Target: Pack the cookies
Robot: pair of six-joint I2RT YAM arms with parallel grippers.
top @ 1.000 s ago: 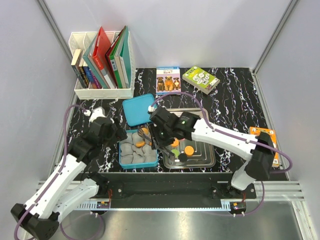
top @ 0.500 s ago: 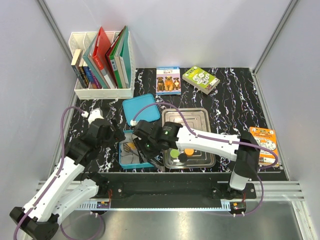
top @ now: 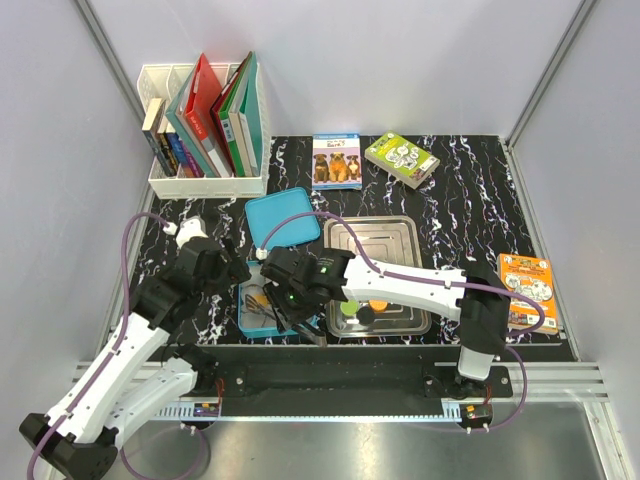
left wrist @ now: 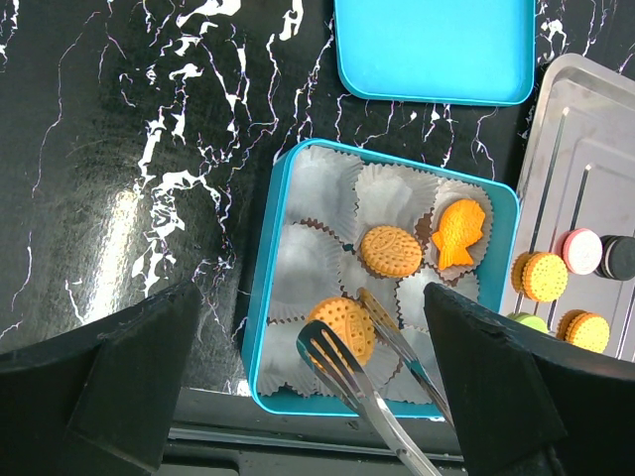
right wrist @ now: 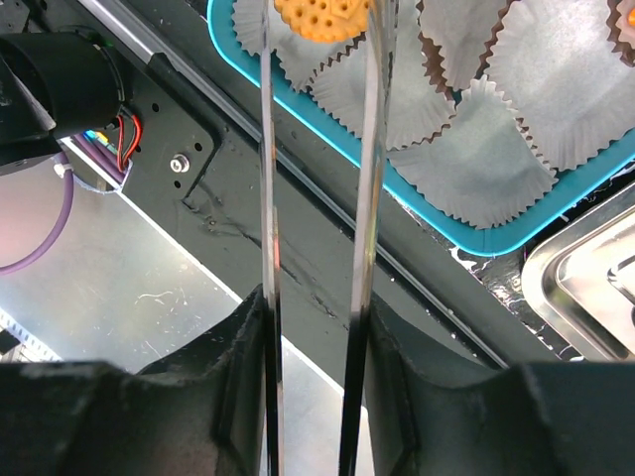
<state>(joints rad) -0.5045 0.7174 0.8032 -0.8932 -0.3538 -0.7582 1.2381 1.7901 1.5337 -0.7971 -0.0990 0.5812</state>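
Observation:
A blue tin (left wrist: 260, 297) lined with white paper cups holds a round orange cookie (left wrist: 390, 251) and a fish-shaped one (left wrist: 458, 234). My right gripper (right wrist: 316, 317) is shut on metal tongs (right wrist: 268, 198). The tongs pinch another orange cookie (left wrist: 342, 327) just over the tin's near cups; the same cookie (right wrist: 322, 18) shows at the top of the right wrist view. My left gripper (left wrist: 313, 293) hangs open by the tin's left edge with nothing in it. More cookies lie on the steel tray (left wrist: 585, 119): orange (left wrist: 544, 276), pink (left wrist: 582, 251), black (left wrist: 620, 257) and green (left wrist: 531, 322).
The tin's blue lid (top: 280, 220) lies behind the tin (top: 245, 310). A white file box of books (top: 205, 120) stands at the back left. Two card boxes (top: 336, 160) (top: 401, 159) lie at the back, and an orange pack (top: 525, 285) at the right edge.
My right arm has swung left from the tray's edge to over the tin, carrying the tongs and an orange cookie. The left arm has stayed put.

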